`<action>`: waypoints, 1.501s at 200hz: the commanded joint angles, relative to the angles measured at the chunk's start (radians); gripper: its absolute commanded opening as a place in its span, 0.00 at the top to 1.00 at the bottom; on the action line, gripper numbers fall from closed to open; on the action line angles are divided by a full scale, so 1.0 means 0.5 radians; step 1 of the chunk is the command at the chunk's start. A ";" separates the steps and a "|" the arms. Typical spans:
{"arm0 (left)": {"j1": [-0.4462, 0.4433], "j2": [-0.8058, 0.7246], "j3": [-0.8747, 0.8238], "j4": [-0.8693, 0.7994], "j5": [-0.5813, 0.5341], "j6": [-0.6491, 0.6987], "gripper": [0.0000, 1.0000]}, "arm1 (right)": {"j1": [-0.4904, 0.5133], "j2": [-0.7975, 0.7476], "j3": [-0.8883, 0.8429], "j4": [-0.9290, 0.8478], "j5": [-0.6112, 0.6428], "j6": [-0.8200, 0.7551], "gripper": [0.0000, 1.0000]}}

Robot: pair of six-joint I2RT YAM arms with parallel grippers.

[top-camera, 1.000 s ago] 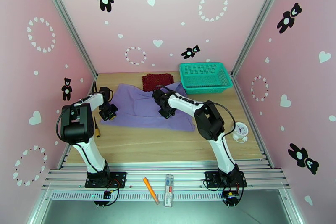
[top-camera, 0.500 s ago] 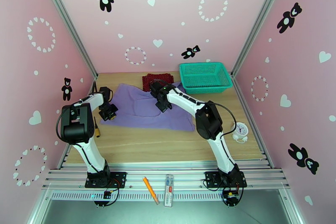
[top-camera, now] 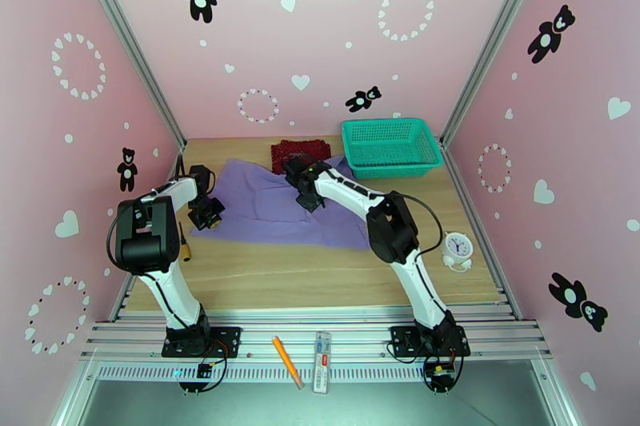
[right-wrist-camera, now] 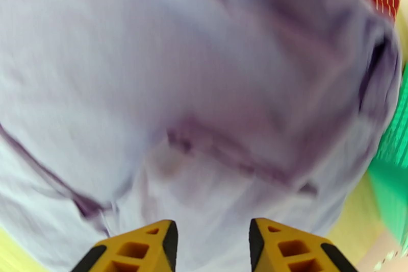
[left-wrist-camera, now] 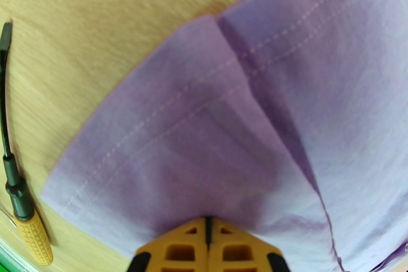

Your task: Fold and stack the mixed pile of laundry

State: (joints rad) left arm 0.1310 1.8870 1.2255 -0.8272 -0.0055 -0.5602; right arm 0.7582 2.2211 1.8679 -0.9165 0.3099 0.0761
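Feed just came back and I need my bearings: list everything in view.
T-shirt: one, lavender, spread mid-table.
Cloth: one, dark red, behind the T-shirt.
Basket: one, teal, far right.
Clock: one, white, table's right edge.
Screwdriver: one, yellow-handled, table's left edge.
Pencil: one, orange, front rail.
Clear strip: one, transparent, beside the pencil.
Table: one, light wood, under the laundry.
Left gripper: one, yellow-fingered, shut on the T-shirt's left edge.
Right gripper: one, yellow-fingered, open above the T-shirt.
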 commanded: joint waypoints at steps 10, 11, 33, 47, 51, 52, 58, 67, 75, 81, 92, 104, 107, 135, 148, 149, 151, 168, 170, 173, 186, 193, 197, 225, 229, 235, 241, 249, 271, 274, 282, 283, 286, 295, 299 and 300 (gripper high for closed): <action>-0.004 -0.064 -0.092 -0.080 -0.164 0.016 1.00 | 0.005 -0.582 -0.658 0.088 -0.018 0.477 0.65; -0.004 -0.061 -0.095 -0.078 -0.164 0.016 1.00 | 0.005 -0.593 -0.681 0.094 -0.028 0.487 0.66; -0.004 -0.015 -0.127 -0.041 -0.130 0.001 1.00 | 0.006 -0.748 -1.070 0.210 -0.182 0.693 0.79; -0.007 0.002 -0.146 -0.018 -0.091 -0.017 1.00 | 0.005 -0.765 -1.215 0.267 -0.193 0.793 0.85; -0.007 0.001 -0.154 -0.013 -0.088 -0.020 1.00 | 0.006 -0.762 -1.242 0.282 -0.192 0.816 0.85; -0.009 0.000 -0.157 -0.012 -0.088 -0.021 1.00 | 0.006 -0.763 -1.246 0.284 -0.191 0.820 0.85; -0.010 -0.004 -0.169 -0.012 -0.092 -0.024 1.00 | 0.005 -0.758 -1.281 0.305 -0.190 0.852 0.86; -0.014 -0.022 -0.195 -0.012 -0.104 -0.027 1.00 | 0.005 -0.749 -1.328 0.350 -0.201 0.886 0.87; -0.013 -0.044 -0.223 -0.014 -0.121 -0.032 1.00 | 0.006 -0.740 -1.355 0.378 -0.200 0.906 0.87; -0.014 -0.064 -0.245 -0.014 -0.135 -0.038 1.00 | 0.005 -0.725 -1.371 0.395 -0.192 0.925 0.87; -0.013 -0.104 -0.295 -0.007 -0.129 -0.050 1.00 | 0.002 -0.696 -1.392 0.409 -0.179 0.941 0.89; -0.018 -0.153 -0.359 0.019 -0.113 -0.079 1.00 | -0.008 -0.672 -1.419 0.413 -0.159 0.970 0.91; -0.018 -0.168 -0.377 0.025 -0.107 -0.087 1.00 | -0.009 -0.671 -1.431 0.413 -0.155 0.978 0.91; -0.068 -0.308 -0.543 0.092 -0.071 -0.185 1.00 | -0.042 -0.760 -1.591 0.423 -0.094 1.065 0.95; -0.091 -0.390 -0.622 0.125 -0.037 -0.232 1.00 | -0.054 -0.852 -1.691 0.433 -0.071 1.117 0.95; -0.092 -0.398 -0.630 0.131 -0.033 -0.236 1.00 | -0.055 -0.862 -1.698 0.433 -0.069 1.120 0.95; -0.097 -0.405 -0.646 0.138 -0.028 -0.243 1.00 | -0.056 -0.876 -1.717 0.435 -0.066 1.131 0.95; -0.121 -0.515 -0.762 0.182 0.006 -0.295 1.00 | -0.061 -0.998 -1.852 0.433 -0.054 1.203 0.95; -0.125 -0.529 -0.775 0.184 0.007 -0.300 1.00 | -0.061 -1.013 -1.869 0.434 -0.054 1.211 0.95; -0.127 -0.545 -0.794 0.188 0.008 -0.305 1.00 | -0.062 -1.035 -1.889 0.434 -0.052 1.222 0.95; -0.130 -0.625 -0.895 0.195 0.011 -0.318 1.00 | -0.062 -1.136 -1.985 0.426 -0.044 1.279 0.95; -0.130 -0.668 -0.935 0.194 0.013 -0.318 1.00 | -0.062 -1.189 -2.036 0.419 -0.041 1.308 0.95; -0.130 -0.694 -0.954 0.189 0.013 -0.318 1.00 | -0.060 -1.222 -2.067 0.412 -0.042 1.325 0.95; -0.131 -0.872 -1.082 0.174 0.046 -0.318 1.00 | -0.060 -1.506 -2.290 0.384 -0.050 1.449 0.94; -0.130 -0.895 -1.098 0.171 0.053 -0.318 1.00 | -0.060 -1.552 -2.317 0.375 -0.052 1.467 0.94; -0.130 -0.931 -1.122 0.167 0.061 -0.322 1.00 | -0.061 -1.629 -2.359 0.360 -0.052 1.494 0.93; -0.130 -0.967 -1.144 0.166 0.066 -0.324 1.00 | -0.058 -1.703 -2.400 0.339 -0.051 1.518 0.93; -0.131 -1.013 -1.174 0.160 0.078 -0.327 1.00 | -0.057 -1.809 -2.448 0.309 -0.050 1.553 0.93; -0.131 -1.139 -1.246 0.140 0.088 -0.328 1.00 | -0.059 -2.087 -2.520 0.216 -0.037 1.602 0.90; -0.130 -1.151 -1.250 0.139 0.088 -0.328 1.00 | -0.058 -2.122 -2.519 0.204 -0.033 1.601 0.90; -0.131 -1.179 -1.252 0.128 0.083 -0.323 1.00 | -0.058 -2.196 -2.510 0.173 -0.028 1.587 0.89; -0.131 -1.180 -1.250 0.127 0.082 -0.322 1.00 | -0.059 -2.204 -2.506 0.170 -0.026 1.584 0.89; -0.131 -1.187 -1.246 0.122 0.079 -0.319 1.00 | -0.059 -2.227 -2.494 0.158 -0.024 1.574 0.88; -0.130 -1.194 -1.214 0.104 0.073 -0.311 0.97 | -0.062 -2.268 -2.446 0.128 -0.013 1.541 0.87; -0.130 -1.195 -1.193 0.092 0.070 -0.306 0.95 | -0.062 -2.275 -2.419 0.120 -0.010 1.520 0.86; -0.130 -1.194 -1.187 0.091 0.068 -0.304 0.94 | -0.061 -2.274 -2.413 0.118 -0.010 1.515 0.86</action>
State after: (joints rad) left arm 0.0685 1.3098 0.6167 -0.7261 0.0204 -0.7120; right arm 0.7300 1.1316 0.6205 -0.7883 0.2775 0.8379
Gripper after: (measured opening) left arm 0.066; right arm 0.122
